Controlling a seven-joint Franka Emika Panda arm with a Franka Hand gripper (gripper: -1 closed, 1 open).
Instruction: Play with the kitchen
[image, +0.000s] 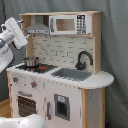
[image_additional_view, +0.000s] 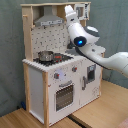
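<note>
Kitchen (image: 60, 75), toy, tall, white panels with light-wood frame, standing upright on a wooden floor (image_additional_view: 100, 112) before a grey curtain (image: 112, 50); judged rigid and fairly light, likely to shift or rock if pushed hard high up, so contact belongs on its moving parts, not the frame. Arm (image_additional_view: 105, 59), white, reaching across the front in the second exterior view, its upper section raised beside the range hood (image: 37, 26) at the first exterior view's left; the tool is fully open and has hold of nothing. Oven door (image_additional_view: 64, 96), low on the front, with a bar handle along its top: the natural place to pull. Sink (image: 72, 74), grey, recessed, with a black faucet (image: 83, 59) arching behind it; thin, probably easy to stress. Pot (image: 31, 62), small, metallic, on the hob, loose and light by its look. Knobs (image_additional_view: 65, 73), small, stiff to turn perhaps. Room: open above the hob under the hood, bounded by the side post and upper shelf; free space before the doors.
</note>
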